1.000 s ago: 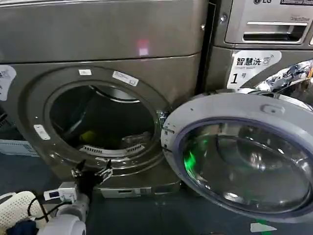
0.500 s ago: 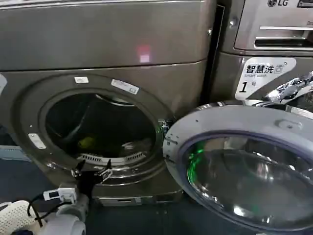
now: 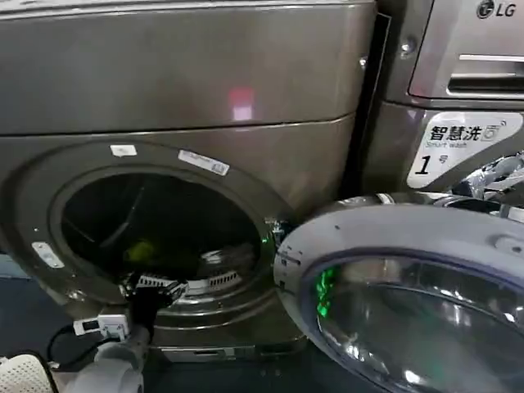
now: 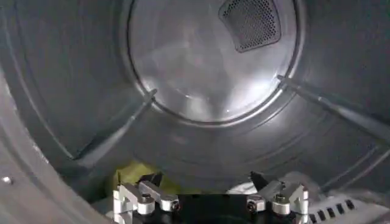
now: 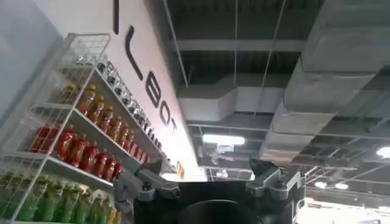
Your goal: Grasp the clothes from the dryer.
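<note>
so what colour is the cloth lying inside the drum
Bright yellow-green; the clothes show best in the left wrist view, low inside the dryer.

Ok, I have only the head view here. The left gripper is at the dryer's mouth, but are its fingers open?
Observer: Yes. The left wrist view shows the left gripper open, holding nothing.
Operator: Where are the clothes from it?
Observer: The clothes lie low in the drum, just beyond the gripper, nearer one finger, not centred.
Operator: And the right arm?
Observer: The right gripper is open and empty, pointing up toward a ceiling, beside shelves of bottles.
</note>
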`<action>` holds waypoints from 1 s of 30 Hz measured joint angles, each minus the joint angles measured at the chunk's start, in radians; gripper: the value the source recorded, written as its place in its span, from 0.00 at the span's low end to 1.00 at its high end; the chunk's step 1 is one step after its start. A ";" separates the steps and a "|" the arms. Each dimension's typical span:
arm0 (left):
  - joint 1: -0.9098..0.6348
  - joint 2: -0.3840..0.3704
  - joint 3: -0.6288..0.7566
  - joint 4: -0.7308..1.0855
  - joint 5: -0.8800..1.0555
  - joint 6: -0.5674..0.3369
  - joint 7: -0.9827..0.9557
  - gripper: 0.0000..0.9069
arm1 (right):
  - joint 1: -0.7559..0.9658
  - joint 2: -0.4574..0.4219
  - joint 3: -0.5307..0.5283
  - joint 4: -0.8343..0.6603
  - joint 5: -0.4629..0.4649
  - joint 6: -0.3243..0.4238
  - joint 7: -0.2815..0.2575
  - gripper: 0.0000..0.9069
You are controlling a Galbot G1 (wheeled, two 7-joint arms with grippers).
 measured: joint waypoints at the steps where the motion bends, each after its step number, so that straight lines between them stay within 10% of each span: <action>1: 0.000 0.001 0.000 0.000 0.000 0.000 0.000 1.00 | 0.000 0.000 0.000 0.000 0.000 0.000 0.000 1.00; 30: -0.062 0.009 -0.010 0.058 0.069 0.000 0.056 1.00 | 0.010 0.025 -0.024 0.017 -0.018 0.010 -0.032 1.00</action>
